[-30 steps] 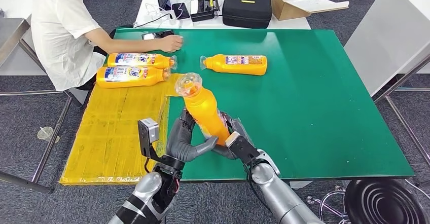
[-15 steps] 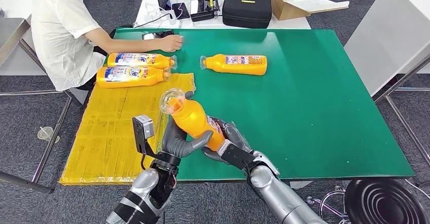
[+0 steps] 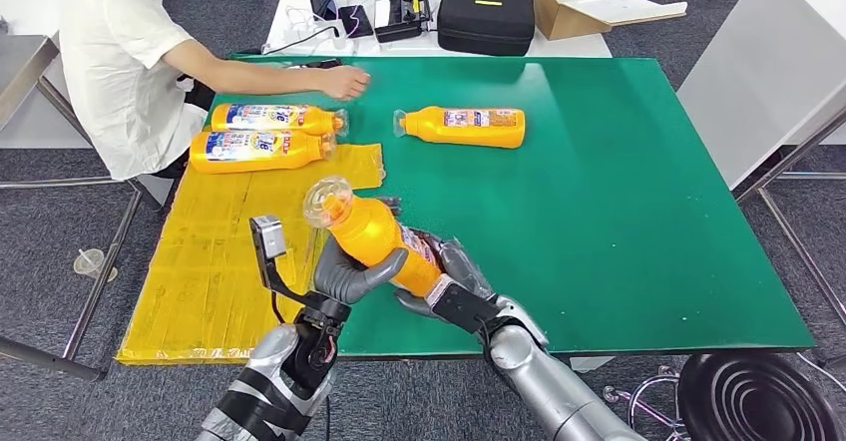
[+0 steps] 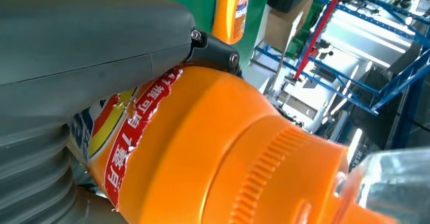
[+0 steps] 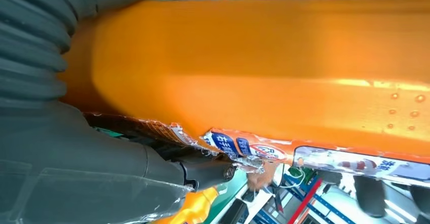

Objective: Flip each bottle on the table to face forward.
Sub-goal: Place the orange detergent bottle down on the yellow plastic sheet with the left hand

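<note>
Low in the centre of the head frame, both hands clasp 1 orange bottle [image 3: 377, 238] above the near edge of the green bench [image 3: 619, 231]. The left hand [image 3: 349, 273] wraps its thumb and fingers round the upper body; the right hand [image 3: 444, 279] cups the base end from the right. The bottle tilts, its clear cap pointing up and left. This looks like a handover from the right hand to the left; the label is partly turned, so the next move probably calls for rolling it label-up and laying it down. Farther up, 2 labelled bottles [image 3: 261, 134] lie side by side at upper left, beside the yellow sheet [image 3: 219, 261]; another bottle [image 3: 465, 126] lies at upper centre. A person's hand [image 3: 345, 82] hovers beyond.
</note>
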Controlling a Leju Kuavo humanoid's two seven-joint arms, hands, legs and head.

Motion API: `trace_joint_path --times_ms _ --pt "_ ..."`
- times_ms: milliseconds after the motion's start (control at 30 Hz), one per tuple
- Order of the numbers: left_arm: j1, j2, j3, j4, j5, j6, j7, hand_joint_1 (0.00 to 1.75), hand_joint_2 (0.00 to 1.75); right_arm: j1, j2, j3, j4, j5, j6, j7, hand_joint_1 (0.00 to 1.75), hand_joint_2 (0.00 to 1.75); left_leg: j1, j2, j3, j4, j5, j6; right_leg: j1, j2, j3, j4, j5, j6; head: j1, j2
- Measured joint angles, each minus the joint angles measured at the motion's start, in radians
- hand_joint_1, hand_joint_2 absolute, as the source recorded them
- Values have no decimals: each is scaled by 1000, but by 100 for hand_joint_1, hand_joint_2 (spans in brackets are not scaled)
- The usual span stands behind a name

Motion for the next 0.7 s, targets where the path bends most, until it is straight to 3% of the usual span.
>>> trace_joint_path --times_ms 33,167,333,567,633,700 --pt "0 2 4 0 10 -11 6 175 175 0 2 0 2 -3 0 -1 44 175 0 0 0 0 0 0 0 0 0 0 0 0 0 0" --pt "2 8 13 0 29 -32 18 175 175 1 11 0 11 -9 -2 -4 0 175 0 0 0 0 0 0 0 0 0 0 0 0 0 0" --pt "5 9 18 -4 36 -32 18 175 175 4 25 -3 22 -18 -24 -6 0 175 0 0 0 0 0 0 0 0 0 0 0 0 0 0" --pt "22 16 26 -49 34 17 -2 175 175 32 48 -27 44 -11 -129 -8 0 175 0 0 0 0 0 0 0 0 0 0 0 0 0 0" --pt "26 18 30 -59 25 41 -9 175 175 41 52 -38 47 14 -203 -10 0 175 0 0 0 0 0 0 0 0 0 0 0 0 0 0" --pt "39 23 43 -79 -8 105 -33 175 175 60 59 -61 44 75 -370 4 0 175 0 0 0 0 0 0 0 0 0 0 0 0 0 0"
